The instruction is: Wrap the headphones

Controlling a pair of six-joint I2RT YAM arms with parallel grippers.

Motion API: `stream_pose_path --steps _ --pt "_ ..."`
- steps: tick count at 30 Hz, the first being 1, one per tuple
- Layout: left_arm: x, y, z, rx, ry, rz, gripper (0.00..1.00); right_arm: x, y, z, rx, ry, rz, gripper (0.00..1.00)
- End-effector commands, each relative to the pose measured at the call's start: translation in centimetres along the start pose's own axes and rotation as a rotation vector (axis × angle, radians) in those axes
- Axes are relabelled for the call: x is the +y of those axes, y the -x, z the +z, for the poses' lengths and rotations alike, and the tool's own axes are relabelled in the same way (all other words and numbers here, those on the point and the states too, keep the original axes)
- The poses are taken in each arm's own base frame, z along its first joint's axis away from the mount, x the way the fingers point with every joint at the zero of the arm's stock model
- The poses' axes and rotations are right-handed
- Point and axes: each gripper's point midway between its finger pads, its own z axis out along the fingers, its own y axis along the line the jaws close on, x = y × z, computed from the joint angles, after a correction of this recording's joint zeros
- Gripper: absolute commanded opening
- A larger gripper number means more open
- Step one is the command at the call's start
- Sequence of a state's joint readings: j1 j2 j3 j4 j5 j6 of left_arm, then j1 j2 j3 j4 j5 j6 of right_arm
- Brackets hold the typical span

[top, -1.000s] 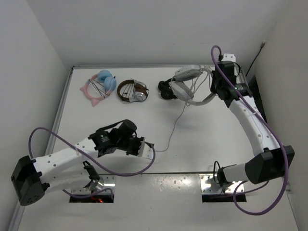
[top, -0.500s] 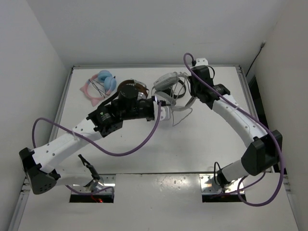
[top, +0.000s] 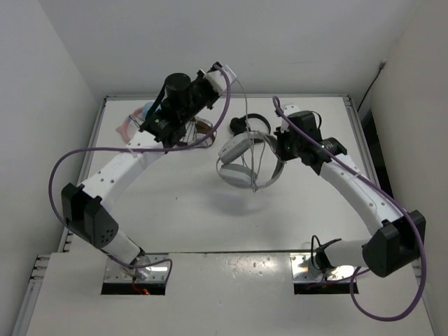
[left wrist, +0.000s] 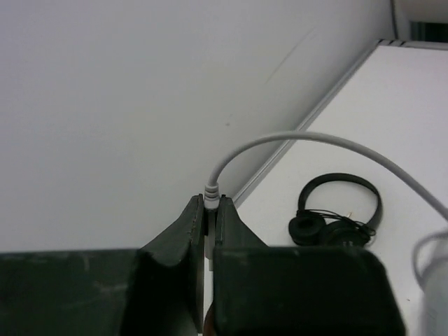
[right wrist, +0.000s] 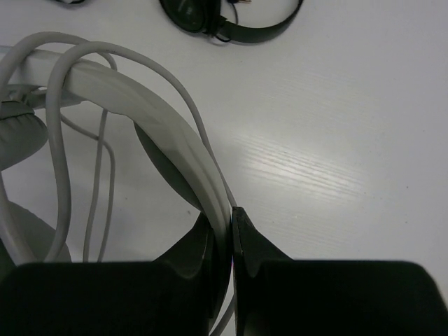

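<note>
Above mid-table, the headphones (top: 241, 157) hang clamped by the headband in the right gripper (top: 278, 145). Behind and leftward, held high, the left gripper (left wrist: 211, 208) pinches the cable (left wrist: 308, 137) at its plug. The slack arcs between them, judged ready for winding round the band.

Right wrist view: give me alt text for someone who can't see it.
The right pincer clamps the headband of the white headphones, their grey cable looped over it. A small black pair lies on the table beyond.
</note>
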State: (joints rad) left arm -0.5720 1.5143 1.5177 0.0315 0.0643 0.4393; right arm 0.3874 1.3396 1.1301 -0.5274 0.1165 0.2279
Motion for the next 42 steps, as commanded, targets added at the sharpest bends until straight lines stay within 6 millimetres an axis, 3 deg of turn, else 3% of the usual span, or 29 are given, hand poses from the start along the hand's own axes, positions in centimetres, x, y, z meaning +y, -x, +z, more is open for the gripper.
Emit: stream_pose_path --steps 1,4,5,6,8,9,15,19,22,23,25,29,30,33,36,37,38,39,41,42 --pt "3.7 -0.9 2.1 0.024 0.114 -0.040 0.00 2.7 2.9 -2.5 -0.137 0.142 -0.037 0.00" --pt "6.1 -4.0 3.9 0.100 0.155 -0.073 0.00 2.8 3.3 -3.3 -0.159 0.154 -0.037 0.00" --pt "5.6 -7.0 5.1 0.161 0.140 -0.078 0.00 2.8 3.3 -3.6 -0.162 0.154 -0.037 0.00" --pt "6.4 -8.8 5.3 0.196 0.154 -0.097 0.00 2.8 3.5 -4.0 -0.173 0.168 -0.033 0.00" --pt "5.6 -12.0 6.1 0.259 0.134 -0.105 0.00 2.8 3.4 -4.6 -0.163 0.189 -0.038 0.00" --pt "6.5 -13.3 5.9 0.285 0.156 -0.106 0.00 3.1 3.5 -4.9 -0.171 0.207 -0.039 0.00" --pt "5.7 -20.0 5.8 0.424 0.161 -0.108 0.00 4.6 2.7 -6.0 -0.142 0.330 -0.058 0.00" --pt "3.8 -23.7 4.8 0.503 0.115 -0.122 0.00 3.8 4.5 -6.8 -0.189 0.312 0.006 0.00" --pt "1.3 -24.9 2.9 0.528 0.045 -0.150 0.00 3.0 6.7 -7.9 -0.239 0.334 0.118 0.00" --pt "-0.7 -26.1 1.8 0.550 -0.015 -0.168 0.00 2.9 7.7 -8.5 -0.266 0.343 0.144 0.00" --pt "-1.4 -25.0 0.5 0.524 -0.042 -0.188 0.00 2.9 8.5 -8.5 -0.263 0.363 0.229 0.00" --pt "-4.9 -23.3 -2.6 0.463 -0.170 -0.311 0.00 2.1 10.6 -9.0 -0.286 0.363 0.394 0.00" --pt "-6.1 -23.8 -3.9 0.467 -0.202 -0.349 0.00 1.4 10.7 -8.5 -0.283 0.345 0.439 0.00" --pt "-8.7 -21.3 -6.6 0.379 -0.305 -0.468 0.00 -0.3 11.2 -7.3 -0.263 0.282 0.594 0.00" --pt "-11.7 -18.5 -8.5 0.332 -0.394 -0.551 0.00 -0.8 11.8 -6.3 -0.233 0.263 0.732 0.00" --pt "-11.9 -18.8 -8.8 0.341 -0.397 -0.555 0.00 -1.1 12.0 -6.0 -0.235 0.246 0.747 0.00" --pt "-13.0 -17.7 -9.2 0.334 -0.421 -0.573 0.00 -1.5 11.9 -5.6 -0.230 0.221 0.753 0.00" --pt "-13.7 -17.3 -9.4 0.334 -0.434 -0.584 0.00 -2.1 12.7 -5.6 -0.261 0.175 0.753 0.00" --pt "-15.1 -16.6 -9.9 0.340 -0.464 -0.604 0.00 -2.6 12.4 -4.5 -0.243 0.110 0.730 0.00" --pt "-16.7 -16.1 -10.4 0.350 -0.503 -0.616 0.00 -3.0 13.0 -4.4 -0.266 0.071 0.706 0.00"
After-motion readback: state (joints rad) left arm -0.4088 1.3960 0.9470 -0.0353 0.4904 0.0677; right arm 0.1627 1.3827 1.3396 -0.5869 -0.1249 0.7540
